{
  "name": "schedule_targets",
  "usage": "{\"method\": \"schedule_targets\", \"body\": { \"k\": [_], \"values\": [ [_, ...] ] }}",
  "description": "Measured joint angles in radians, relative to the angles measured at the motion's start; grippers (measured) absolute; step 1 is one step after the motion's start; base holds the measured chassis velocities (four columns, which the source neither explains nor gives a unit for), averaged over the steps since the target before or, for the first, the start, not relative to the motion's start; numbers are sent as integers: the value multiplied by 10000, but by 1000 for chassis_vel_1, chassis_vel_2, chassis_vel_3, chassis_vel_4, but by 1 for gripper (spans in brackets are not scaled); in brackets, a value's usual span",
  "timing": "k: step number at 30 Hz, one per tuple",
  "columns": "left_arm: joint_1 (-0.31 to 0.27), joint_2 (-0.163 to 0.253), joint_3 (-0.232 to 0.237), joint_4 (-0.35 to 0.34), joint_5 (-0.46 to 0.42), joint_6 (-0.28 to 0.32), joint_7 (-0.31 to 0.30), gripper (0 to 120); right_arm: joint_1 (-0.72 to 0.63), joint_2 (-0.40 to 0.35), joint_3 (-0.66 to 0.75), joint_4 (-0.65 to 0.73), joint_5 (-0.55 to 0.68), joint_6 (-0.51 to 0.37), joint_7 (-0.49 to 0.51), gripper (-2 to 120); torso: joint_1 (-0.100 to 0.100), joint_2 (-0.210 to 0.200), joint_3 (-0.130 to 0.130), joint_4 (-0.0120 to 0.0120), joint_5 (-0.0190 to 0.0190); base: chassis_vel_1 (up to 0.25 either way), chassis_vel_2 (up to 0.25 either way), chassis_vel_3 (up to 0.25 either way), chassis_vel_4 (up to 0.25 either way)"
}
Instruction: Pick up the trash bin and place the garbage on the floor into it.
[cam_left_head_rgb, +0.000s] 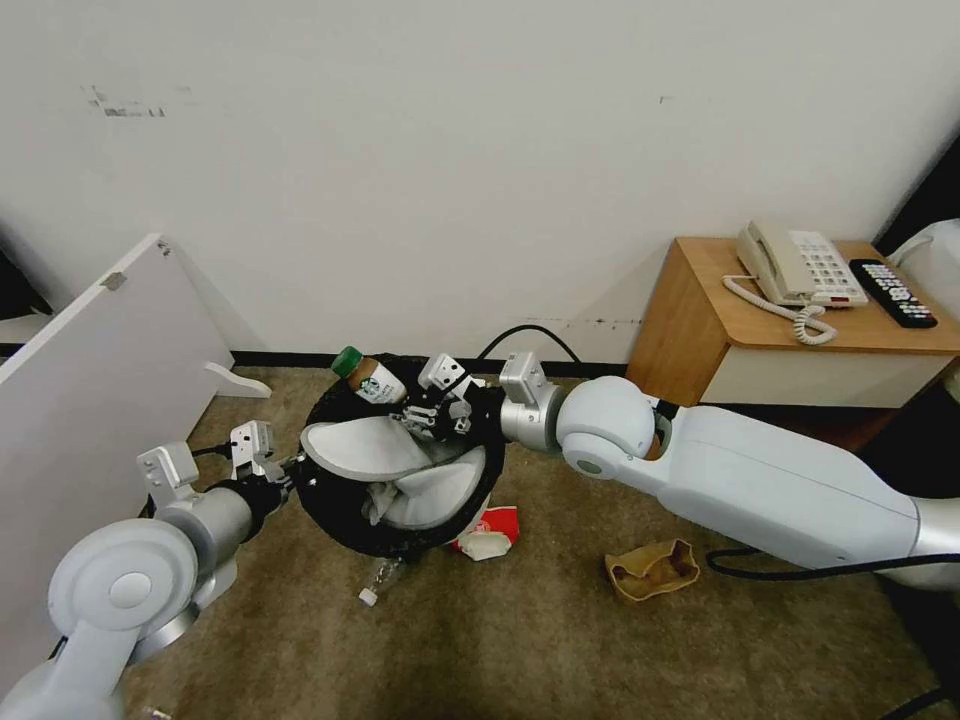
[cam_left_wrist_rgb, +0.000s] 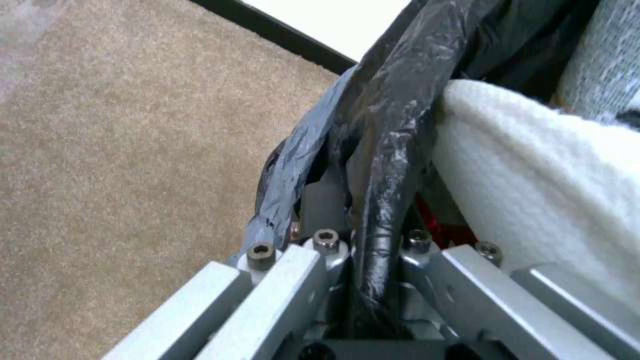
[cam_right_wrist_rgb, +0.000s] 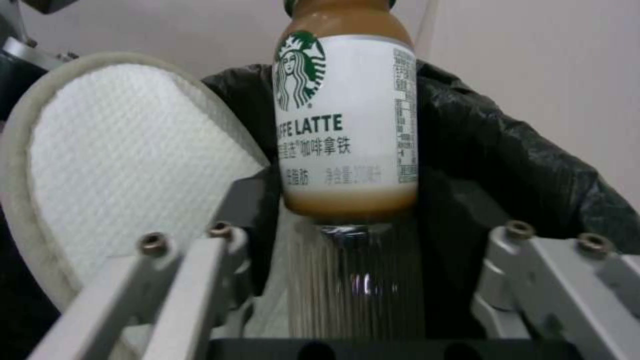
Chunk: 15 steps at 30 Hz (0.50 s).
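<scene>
Slippers (cam_left_head_rgb: 372, 447): two, white, in the trash bin (cam_left_head_rgb: 340, 500) (black-bagged rim pinched by left gripper (cam_left_wrist_rgb: 363, 240)); right gripper (cam_left_head_rgb: 432, 412) releases one latte bottle (cam_right_wrist_rgb: 347, 120).

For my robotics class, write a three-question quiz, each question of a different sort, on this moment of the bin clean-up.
1. True or false: the left gripper is shut on the trash bin at its bag-lined rim.
2. Multiple choice: what does the right gripper release over the bin? A) Starbucks latte bottle B) white slipper C) remote control
3. Fill in: besides the red-and-white wrapper and the small clear bottle, the ___ paper bag lies on the carpet.

Key: 1 true; 2 A; 3 brown.
</scene>
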Motion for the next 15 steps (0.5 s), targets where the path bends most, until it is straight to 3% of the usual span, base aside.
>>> {"method": "schedule_targets", "body": {
  "k": [2, 8, 10, 15],
  "values": [
    [12, -14, -6, -2, -7, 0, 0, 1, 0, 5, -14, -41, -26, 5, -22, 64, 0, 0, 0, 0, 0, 0, 0, 0, 0],
    [12, -20, -17, -7, -45, 0, 2, 1, -10, 38, -46, -114, -82, 19, -34, 81, 0, 0, 0, 0, 0, 0, 0, 0, 0],
    [-6, -17, -34, -10, -75, 0, 6, 1, -10, 55, -53, -125, -90, 27, -41, 93, 0, 0, 0, 0, 0, 0, 0, 0, 0],
    [-3, -18, -40, -9, -78, -3, 6, 1, 1, 71, -53, -125, -91, 30, -41, 99, 1, 0, 0, 0, 0, 0, 0, 0, 0]
  ]
}}
